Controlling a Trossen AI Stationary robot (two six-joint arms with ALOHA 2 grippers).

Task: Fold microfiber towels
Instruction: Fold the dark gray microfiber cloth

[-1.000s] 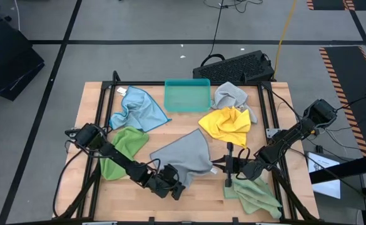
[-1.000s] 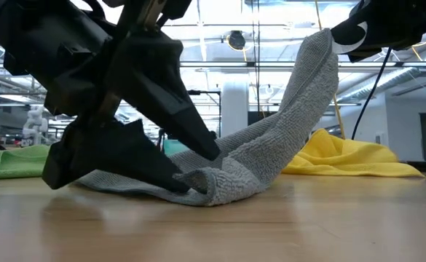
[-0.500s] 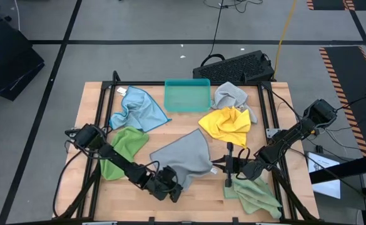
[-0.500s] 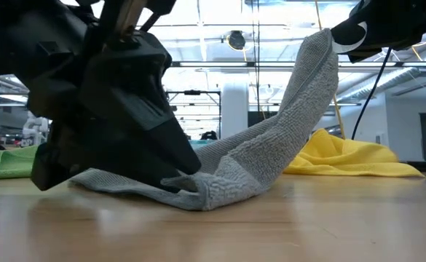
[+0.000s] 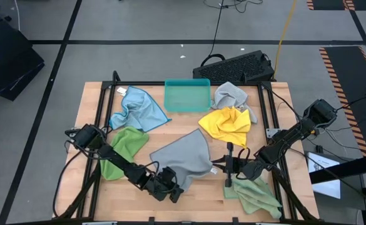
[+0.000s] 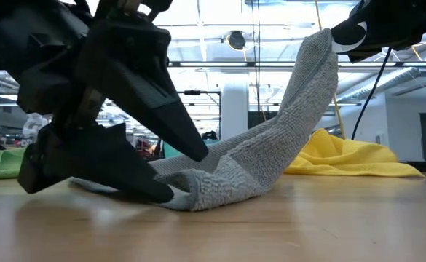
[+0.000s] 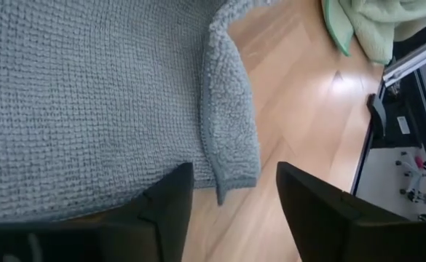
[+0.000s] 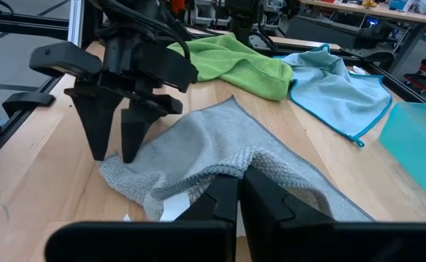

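Towel folding is mid-step on the grey towel (image 5: pixel 184 157), which lies near the middle of the wooden surface (image 5: pixel 92 100). The right hand (image 5: pixel 222 164) is pinched shut on one corner of it and holds that corner up in the air, so the cloth rises in a steep slope in the low view; this looks meant to keep the sheet taut while the other end is dealt with. The left hand (image 6: pixel 170 171) sits low at the towel's opposite, bunched end, its fingers (image 8: pixel 100 131) spread apart and pointing down, one to each side of the rumpled edge, gripping nothing. My guess is that it is placed to take hold of that corner, so both corners can then be carried over for the fold.

The other towels wait around it: a light blue one (image 5: pixel 136 109) and a bright green one (image 5: pixel 121 150) on the left side, a yellow one (image 5: pixel 228 124) and a second grey one (image 5: pixel 229 95) towards the far right, and a pale green one (image 5: pixel 254 194) under the right arm. A teal tray (image 5: pixel 187 95) stands at the far edge.

No brand or readable writing shows on any cloth or on the tray.
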